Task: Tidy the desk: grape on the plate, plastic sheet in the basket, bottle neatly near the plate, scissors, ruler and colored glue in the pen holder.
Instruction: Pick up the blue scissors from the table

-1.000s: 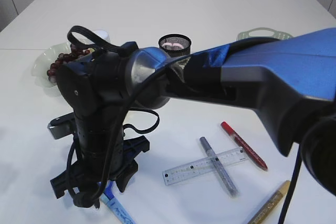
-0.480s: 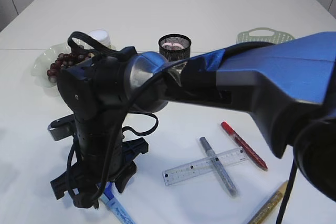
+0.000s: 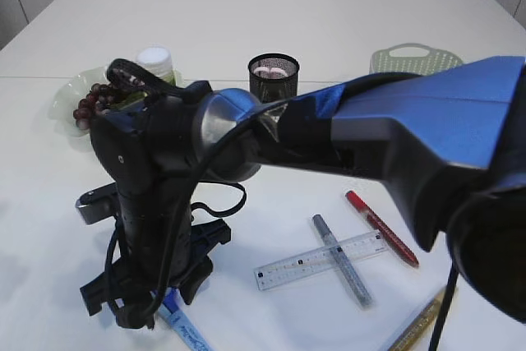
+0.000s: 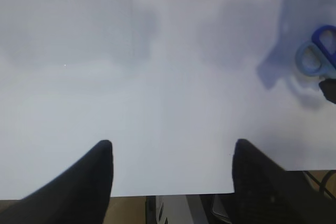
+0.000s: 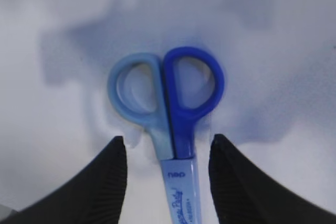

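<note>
1. Over the last second your right arm has shifted only slightly above the scissors (image 5: 168,124); the bottle (image 3: 155,62) behind it now shows more. I read this as settling in for the pick.
2. The right gripper (image 5: 167,182) has its jaws apart, one on each side of the scissors just below the handle loops, and not yet closed. The scissors lie flat on the desk (image 3: 329,55).
3. The left gripper (image 4: 170,174) hangs over bare desk with jaws apart, holding nothing.
4. The grapes (image 3: 94,103) already sit on the plate (image 3: 66,96).
5. The pen holder (image 3: 274,76) stands well apart, beyond the arm.
6. The ruler (image 3: 320,260) lies under a grey pen (image 3: 341,260), which hampers picking it. A red pen (image 3: 381,228) lies near.
</note>
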Robot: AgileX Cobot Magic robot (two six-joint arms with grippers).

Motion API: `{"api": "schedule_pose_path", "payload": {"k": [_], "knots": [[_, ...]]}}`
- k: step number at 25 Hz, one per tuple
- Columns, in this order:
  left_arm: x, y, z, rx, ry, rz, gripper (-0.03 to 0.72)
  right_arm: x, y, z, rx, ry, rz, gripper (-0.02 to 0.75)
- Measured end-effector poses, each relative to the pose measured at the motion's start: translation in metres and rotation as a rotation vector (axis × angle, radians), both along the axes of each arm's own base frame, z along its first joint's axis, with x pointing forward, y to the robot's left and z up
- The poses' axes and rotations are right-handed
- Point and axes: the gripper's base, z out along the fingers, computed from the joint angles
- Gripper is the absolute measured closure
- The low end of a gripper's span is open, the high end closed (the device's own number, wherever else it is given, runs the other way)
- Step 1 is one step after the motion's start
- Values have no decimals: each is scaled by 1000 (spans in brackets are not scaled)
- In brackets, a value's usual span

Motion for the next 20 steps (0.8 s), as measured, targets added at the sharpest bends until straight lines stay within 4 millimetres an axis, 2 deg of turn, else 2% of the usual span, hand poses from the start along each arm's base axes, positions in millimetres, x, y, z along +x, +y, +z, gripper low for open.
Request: {"api": "schedule_pose_path", "payload": {"k": [7,15,20], "knots": [[0,0,0,-2,0,1,179,0,0,-9,-14,11,2,338],[0,0,0,-2,0,1,180,0,0,-14,-31,20,5,400],[0,0,0,-2,0,1,180,0,-2,-14,-54,25,15,471]]}}
